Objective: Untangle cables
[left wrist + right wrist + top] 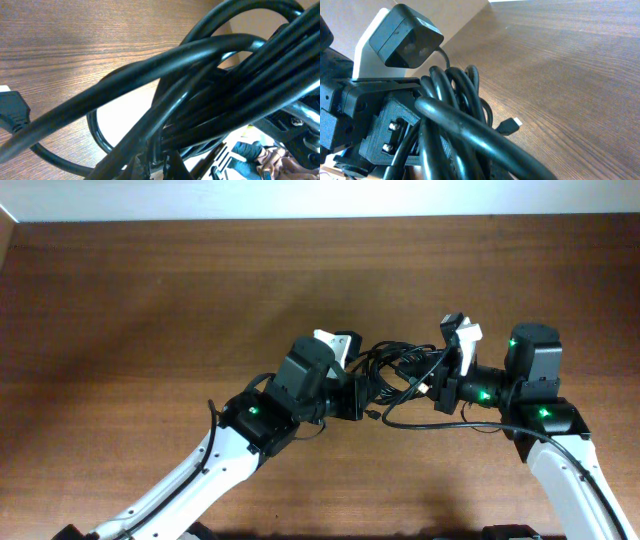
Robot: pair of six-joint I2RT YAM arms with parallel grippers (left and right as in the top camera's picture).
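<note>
So the cables (400,365) were one knotted clump and both arms had it: left gripper (360,395) clenched on the clump's left side, right gripper (442,388) clamped on its right. A small plug (509,125) stuck out below the clump, well above the table (150,300).

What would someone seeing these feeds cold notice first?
The tangle of black cables stands out first, bunched mid-table between the left hand and the right hand, which are both shut on it from opposite sides. In both wrist views the strands crowd the lens and cross over one another. One small metal-tipped plug pokes out free of the bundle over the wooden table.
</note>
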